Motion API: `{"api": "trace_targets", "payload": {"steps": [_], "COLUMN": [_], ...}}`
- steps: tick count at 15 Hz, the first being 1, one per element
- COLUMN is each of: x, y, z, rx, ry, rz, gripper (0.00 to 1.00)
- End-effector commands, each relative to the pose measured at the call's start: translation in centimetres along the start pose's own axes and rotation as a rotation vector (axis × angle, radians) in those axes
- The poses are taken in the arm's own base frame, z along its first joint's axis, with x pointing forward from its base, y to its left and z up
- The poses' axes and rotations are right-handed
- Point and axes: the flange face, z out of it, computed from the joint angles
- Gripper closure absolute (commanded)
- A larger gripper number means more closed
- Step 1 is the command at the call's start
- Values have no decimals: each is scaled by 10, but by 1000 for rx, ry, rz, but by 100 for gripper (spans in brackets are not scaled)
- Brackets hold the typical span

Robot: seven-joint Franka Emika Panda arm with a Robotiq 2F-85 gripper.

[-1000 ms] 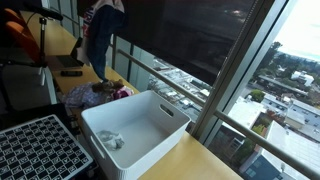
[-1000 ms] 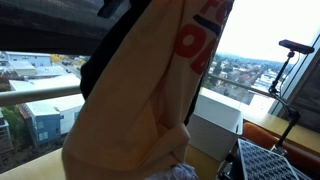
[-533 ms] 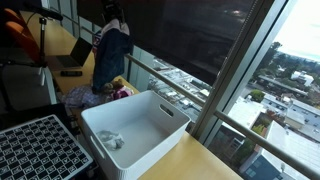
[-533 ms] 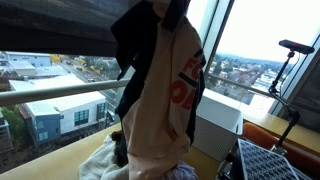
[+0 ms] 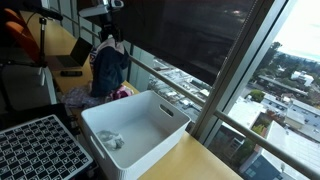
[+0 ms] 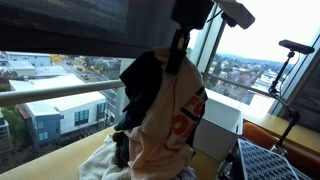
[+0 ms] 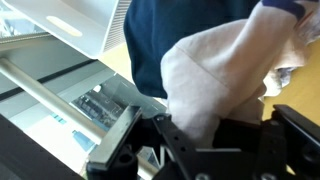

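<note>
gripper (image 6: 178, 62): jaws pressed together, pinching the top of the garment.
garment (image 6: 165, 120): dark blue and cream with red print; hangs from the gripper over the clothes pile (image 5: 92, 97); the hem seems to touch the pile, but the view is unclear.
white bin (image 5: 140, 150): just beside the clothes pile; contains a small crumpled cloth (image 5: 112, 140).

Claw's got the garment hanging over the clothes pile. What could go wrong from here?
1. The claw pinches only the top of the garment; the rest hangs loose, so it might slip out.
2. Its lower end seems to reach the clothes pile and could drag pieces along.
3. The white bin stands close; a swinging hem might catch its rim.
</note>
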Motion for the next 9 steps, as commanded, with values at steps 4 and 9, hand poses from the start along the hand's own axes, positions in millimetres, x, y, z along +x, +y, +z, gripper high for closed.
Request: {"api": "trace_targets", "payload": {"steps": [4, 9], "x": [-2, -27], "y": [22, 124], "z": [-11, -29], "rx": [66, 111], "ry": [-65, -59], "rz": [20, 133], "gripper": [45, 10]}}
